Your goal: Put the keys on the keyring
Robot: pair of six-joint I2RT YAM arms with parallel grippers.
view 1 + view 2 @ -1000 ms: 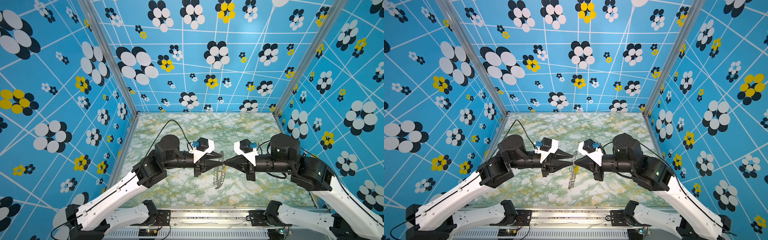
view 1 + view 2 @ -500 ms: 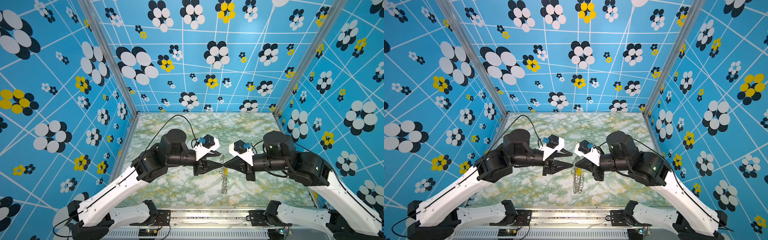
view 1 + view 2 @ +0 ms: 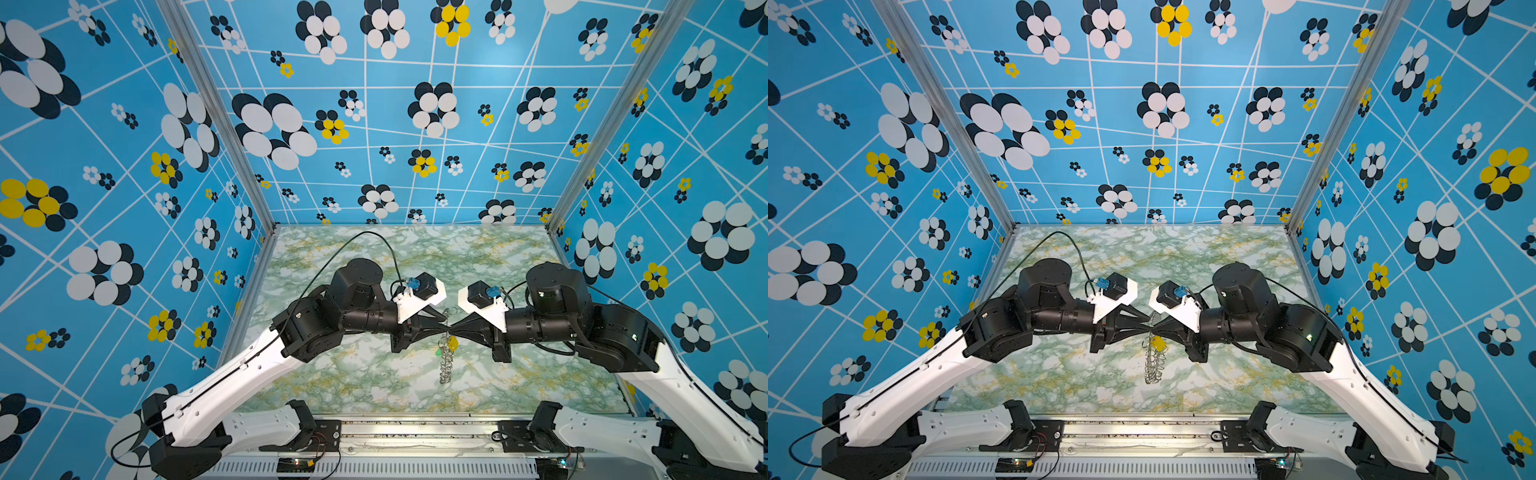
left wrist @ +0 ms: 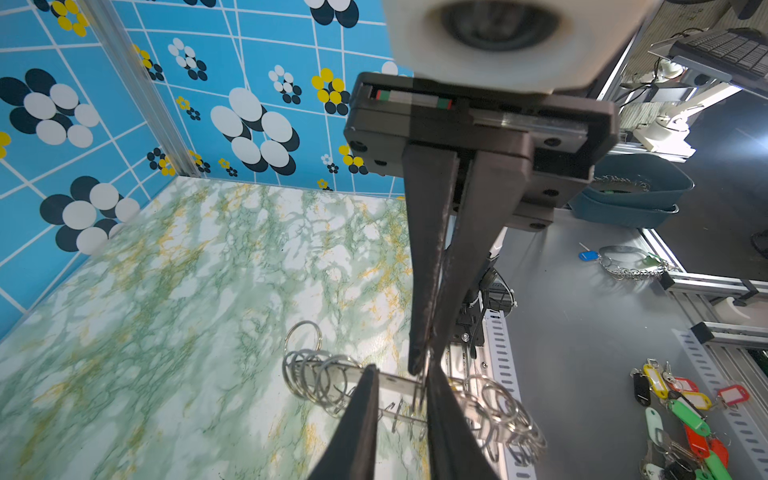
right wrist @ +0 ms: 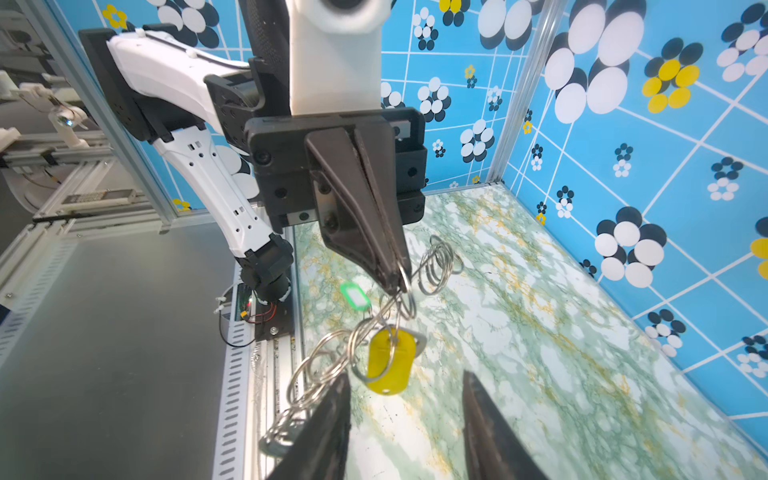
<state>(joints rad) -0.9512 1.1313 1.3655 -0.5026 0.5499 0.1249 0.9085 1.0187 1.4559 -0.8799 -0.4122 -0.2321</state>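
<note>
The keyring point(image 3: 445, 365) point(image 3: 1152, 365) hangs edge-on in mid-air where both grippers meet tip to tip. My right gripper point(image 3: 453, 328) point(image 3: 1159, 330) is shut on its rim, as the left wrist view shows over the grey band point(image 4: 395, 384). My left gripper point(image 3: 445, 325) point(image 4: 402, 365) pinches one wire loop; in the right wrist view its fingertips point(image 5: 395, 282) are closed on that loop. The yellow key point(image 5: 388, 361) point(image 3: 453, 343) dangles from a loop of the keyring point(image 5: 316, 365). The green key point(image 5: 353, 296) point(image 3: 437, 352) hangs from the keyring too, above the marble table. Nothing shows between the right gripper's point(image 5: 405, 374) own fingers.
Blue flowered walls close in the marble table point(image 3: 374, 374) on three sides. A metal rail point(image 3: 386, 432) runs along its front edge. Outside on a grey bench are a spare ring with a blue tag point(image 4: 623, 266), a heap of coloured tags point(image 4: 681, 415) and a teal bin point(image 4: 631, 195).
Both wrists have sunk slightly and turned, and the keyring now hangs straighter beneath the tips. The left jaws stood wider half a second ago and have narrowed. The right jaws stayed shut.
</note>
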